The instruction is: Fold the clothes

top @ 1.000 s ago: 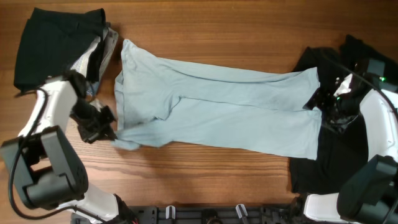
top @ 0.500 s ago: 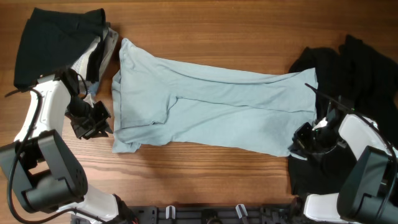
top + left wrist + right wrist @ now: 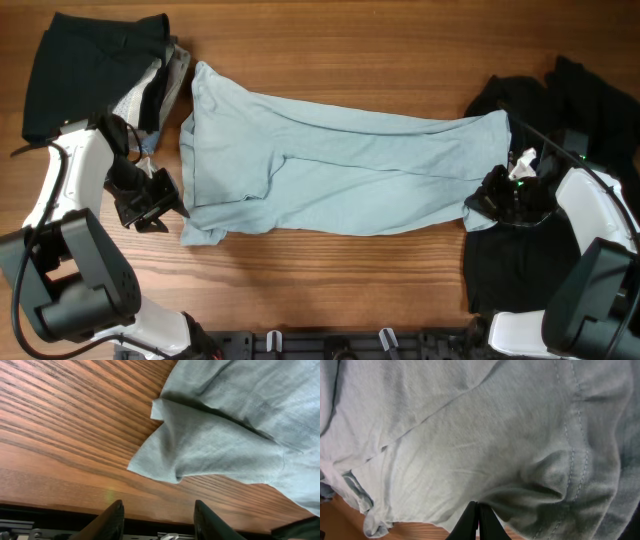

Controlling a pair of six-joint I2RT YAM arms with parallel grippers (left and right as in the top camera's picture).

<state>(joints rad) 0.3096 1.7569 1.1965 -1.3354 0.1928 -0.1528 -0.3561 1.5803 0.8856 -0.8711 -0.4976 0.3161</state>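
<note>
Folding seems midway: blue T-shirt [image 3: 350, 175] lies as a long strip on the surface [image 3: 350, 290]. Its corner sits just ahead of the spread left claw [image 3: 159, 507]; the right claw [image 3: 477, 510] pinches its hem, with black clothes [image 3: 560, 100] heaped unfolded behind it.

Bare tabletop [image 3: 330, 270] in front of blue T-shirt [image 3: 340, 180], black clothes [image 3: 85, 60] piled at both ends

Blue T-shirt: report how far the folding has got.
Done: the blue T-shirt lies stretched across the table, already folded lengthwise; a black pile sits compact at far left. In hand: the right tool is shut on the shirt's hem, the left tool open beside a sleeve corner. Left: the crosswise folds, and the rumpled black heap.
</note>
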